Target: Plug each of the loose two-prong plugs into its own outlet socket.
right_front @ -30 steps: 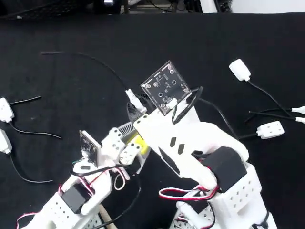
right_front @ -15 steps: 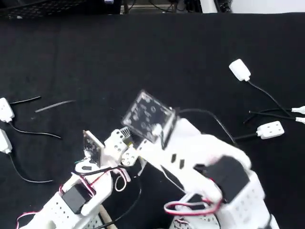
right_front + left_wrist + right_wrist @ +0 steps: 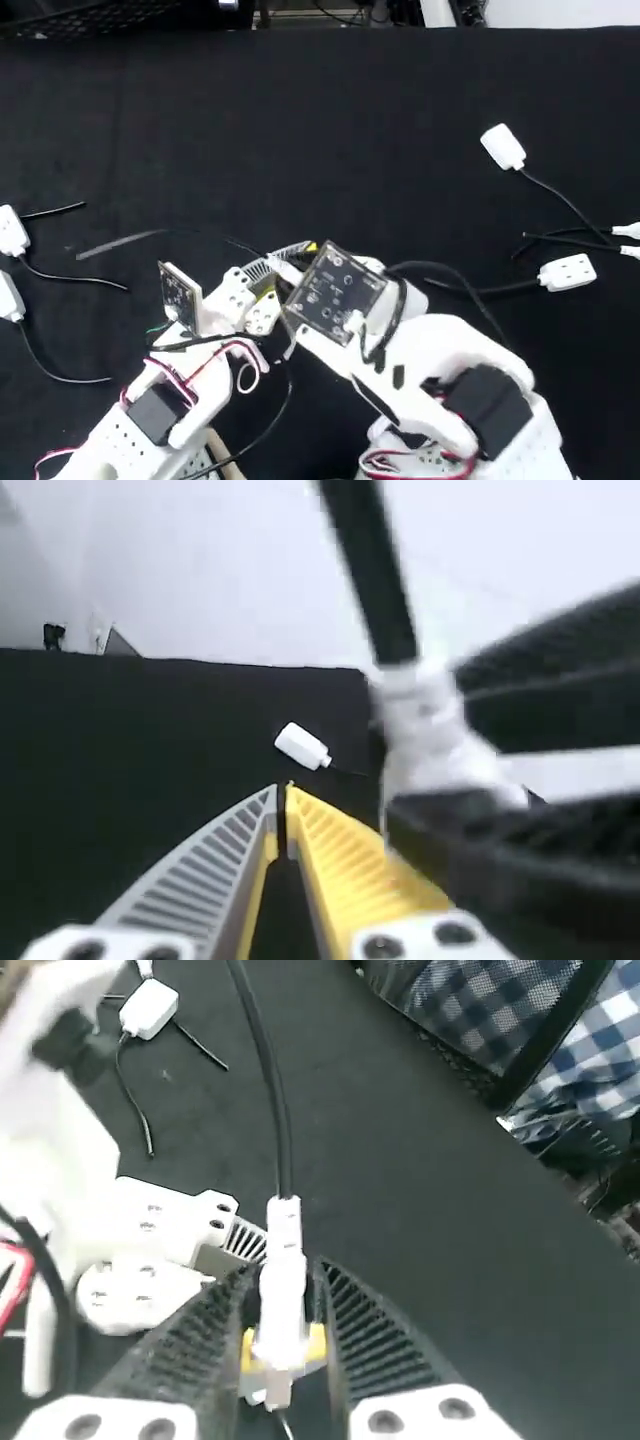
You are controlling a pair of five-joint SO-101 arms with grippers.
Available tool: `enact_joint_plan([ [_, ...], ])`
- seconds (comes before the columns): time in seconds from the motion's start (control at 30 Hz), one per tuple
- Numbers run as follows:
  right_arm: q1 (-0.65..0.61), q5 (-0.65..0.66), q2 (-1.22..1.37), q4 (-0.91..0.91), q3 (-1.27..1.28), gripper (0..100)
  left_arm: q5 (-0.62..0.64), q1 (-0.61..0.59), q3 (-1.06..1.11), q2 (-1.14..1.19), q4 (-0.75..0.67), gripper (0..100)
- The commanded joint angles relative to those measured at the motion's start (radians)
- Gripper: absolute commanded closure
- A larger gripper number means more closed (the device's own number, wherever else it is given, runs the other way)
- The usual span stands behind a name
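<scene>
Right gripper (image 3: 285, 1272) clamped on plug (image 3: 284, 1235), table (image 3: 300, 100) front-centre. Left gripper (image 3: 279, 792) clenched, just beside.

Arms: two, left arm (image 3: 150, 410) and right arm (image 3: 450, 370)
End effectors: two, left end effector (image 3: 280, 792) and right end effector (image 3: 283, 1278)
Plug (image 3: 283, 1250) held in a grip: one
White blocks loose on the table (image 3: 350, 120): four, namely upper-left block (image 3: 10, 230), lower-left block (image 3: 8, 296), far-right block (image 3: 503, 147), near-right block (image 3: 567, 272)
</scene>
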Motion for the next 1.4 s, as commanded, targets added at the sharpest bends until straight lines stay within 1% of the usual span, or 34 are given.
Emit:
enact_joint_plan([
  [0.0,-0.005,0.002,-0.015,-0.057,-0.042,98.7,0.012,0.008,-0.053,-0.012,0.123,97],
  [0.03,-0.005,-0.005,-0.015,-0.055,-0.058,98.7,0.011,0.03,-0.059,-0.012,0.163,97],
  [0.13,-0.003,-0.084,-0.015,-0.023,-0.076,98.7,0.012,0.079,-0.07,-0.012,0.239,97],
  [0.2,0.011,-0.103,-0.016,-0.009,-0.077,98.7,0.014,0.084,-0.071,-0.012,0.242,97],
  [0.3,0.089,-0.112,-0.015,-0.037,-0.077,98.7,0.009,0.09,-0.074,-0.012,0.239,97],
  [0.37,0.129,-0.141,0.001,-0.06,-0.073,98.7,0.009,0.09,-0.079,-0.011,0.247,97],
  [0.47,0.152,-0.19,0.087,-0.08,-0.081,98.7,0.009,0.087,-0.079,-0.011,0.247,97],
  [0.57,0.153,-0.19,0.229,-0.124,-0.081,98.7,0.005,0.081,-0.073,-0.011,0.247,97],
  [0.73,0.147,-0.195,0.414,-0.233,-0.079,98.7,-0.12,0.081,-0.051,-0.011,0.241,97],
  [0.83,0.152,-0.242,0.46,-0.287,-0.071,98.7,-0.133,0.088,-0.054,-0.011,0.232,97],
  [0.97,0.155,-0.242,0.479,-0.298,-0.061,98.7,-0.144,0.088,-0.019,-0.011,0.153,97],
  [1.03,0.155,-0.239,0.479,-0.285,-0.056,98.7,-0.209,0.088,0.008,-0.011,0.117,97],
  [1.13,0.181,-0.238,0.483,-0.238,-0.064,98.7,-0.37,0.102,0.031,-0.011,0.066,97],
  [1.2,0.196,-0.238,0.481,-0.196,-0.079,98.7,-0.427,0.114,0.031,-0.011,0.054,97],
  [1.27,0.201,-0.238,0.487,-0.127,-0.114,98.7,-0.451,0.113,0.031,-0.011,0.052,97],
  [1.37,0.203,-0.219,0.487,-0.037,-0.16,98.7,-0.437,0.067,0.031,-0.011,0.051,97],
])
